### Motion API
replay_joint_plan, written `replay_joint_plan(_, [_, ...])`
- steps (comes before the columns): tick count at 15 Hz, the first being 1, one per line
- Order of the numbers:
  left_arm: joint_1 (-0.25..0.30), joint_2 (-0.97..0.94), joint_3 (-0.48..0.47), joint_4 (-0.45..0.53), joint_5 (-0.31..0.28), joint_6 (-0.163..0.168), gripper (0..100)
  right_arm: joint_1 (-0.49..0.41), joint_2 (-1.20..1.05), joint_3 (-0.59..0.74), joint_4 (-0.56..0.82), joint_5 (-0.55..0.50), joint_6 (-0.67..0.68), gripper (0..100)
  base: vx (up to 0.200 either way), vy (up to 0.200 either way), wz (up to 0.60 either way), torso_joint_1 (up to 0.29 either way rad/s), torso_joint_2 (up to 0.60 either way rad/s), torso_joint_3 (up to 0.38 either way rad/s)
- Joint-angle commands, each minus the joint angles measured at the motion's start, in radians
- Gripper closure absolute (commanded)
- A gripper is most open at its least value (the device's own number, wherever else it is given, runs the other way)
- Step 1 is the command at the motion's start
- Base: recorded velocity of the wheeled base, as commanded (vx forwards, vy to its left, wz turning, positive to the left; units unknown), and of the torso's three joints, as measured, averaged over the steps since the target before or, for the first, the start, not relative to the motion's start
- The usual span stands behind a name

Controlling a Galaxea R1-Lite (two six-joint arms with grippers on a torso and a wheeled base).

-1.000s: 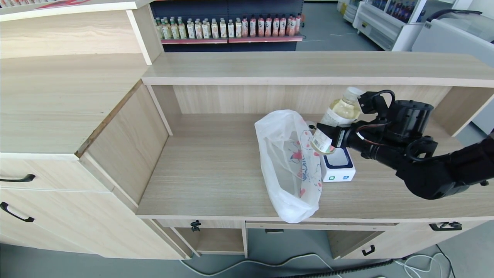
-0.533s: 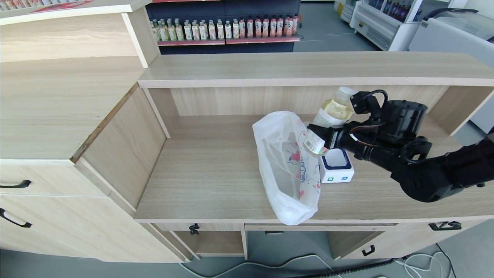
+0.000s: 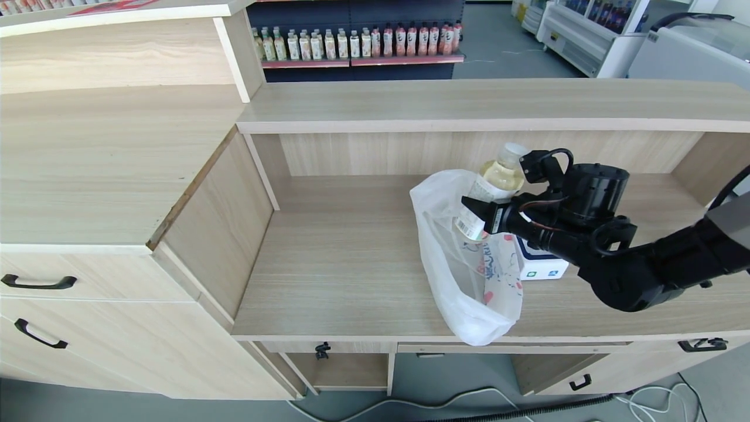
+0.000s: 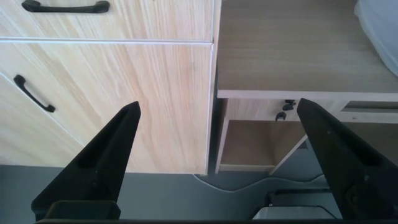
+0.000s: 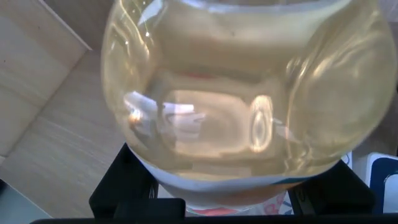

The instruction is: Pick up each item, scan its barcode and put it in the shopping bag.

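Right of frame centre, right jaws clamp the tilted bottle (image 3: 492,184) above the shopping bag (image 3: 439,264); left jaws spread wide

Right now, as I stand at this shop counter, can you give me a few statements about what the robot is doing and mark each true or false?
1. The right tool grips a clear plastic bottle of pale yellow drink. True.
2. A white box-shaped scanner sits on the light wooden counter beside the white plastic shopping bag. True.
3. The bottle lies flat on the counter. False: it is held tilted in the air, at the bag's opening.
4. The left tool holds a second bottle. False: it is open and empty.
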Motion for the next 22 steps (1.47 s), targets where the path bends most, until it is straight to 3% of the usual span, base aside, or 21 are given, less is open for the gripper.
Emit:
replay_joint_plan(1, [0.001,0.000,0.000,0.000,0.000,0.000,0,0.004,0.056,0.002,-0.026,0.014,-0.008,100,0.000,0.000,0.00,0.000,0.00,0.000])
replay_joint_plan(7, [0.001,0.000,0.000,0.000,0.000,0.000,0,0.029,0.148,0.005,-0.038,0.017,-0.081,100,0.000,0.000,0.00,0.000,0.00,0.000])
replay_joint_plan(15, [0.001,0.000,0.000,0.000,0.000,0.000,0,0.027,0.275,0.016,-0.159,0.016,-0.134,100,0.000,0.000,0.00,0.000,0.00,0.000])
replay_joint_plan(16, [0.001,0.000,0.000,0.000,0.000,0.000,0,0.029,0.283,0.016,-0.167,0.016,-0.144,0,0.000,0.000,0.00,0.000,0.00,0.000])
replay_joint_plan(22, [0.001,0.000,0.000,0.000,0.000,0.000,0,0.030,0.221,-0.009,-0.171,0.019,-0.111,0,0.000,0.000,0.00,0.000,0.00,0.000])
